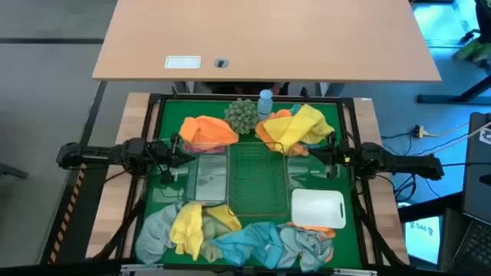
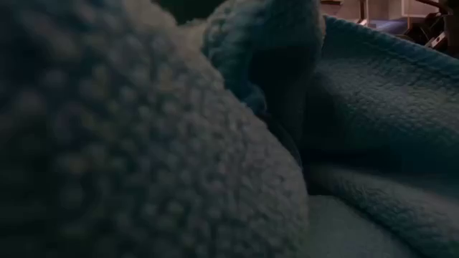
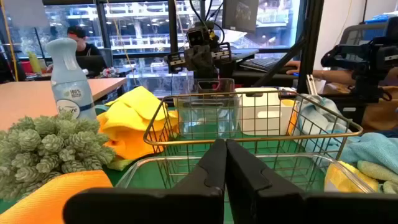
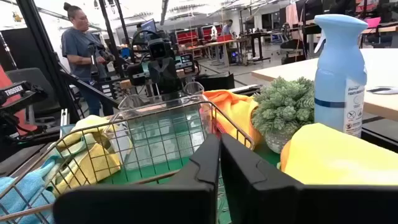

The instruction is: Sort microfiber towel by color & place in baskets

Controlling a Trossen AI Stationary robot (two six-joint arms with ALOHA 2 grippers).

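Observation:
Microfiber towels lie in heaps on the green mat: an orange one (image 1: 207, 132) at the far left, yellow and orange ones (image 1: 301, 125) at the far right. Along the near edge lie grey (image 1: 156, 231), yellow (image 1: 192, 225) and blue (image 1: 253, 241) ones. The wire-mesh basket (image 1: 253, 180) stands in the middle, a clear bin (image 1: 209, 178) to its left and a white bin (image 1: 317, 208) to its near right. My left gripper (image 1: 186, 156) (image 3: 225, 168) hovers shut left of the baskets. My right gripper (image 1: 307, 153) (image 4: 219, 168) hovers shut on their right. Neither holds anything.
A grey-green spiky ball (image 1: 242, 115) and a blue spray bottle (image 1: 265, 100) stand at the mat's far edge between the towel heaps. A wooden table (image 1: 268, 38) lies beyond. A blue towel (image 2: 373, 129) fills the low view. A person (image 4: 81, 50) stands in the room behind.

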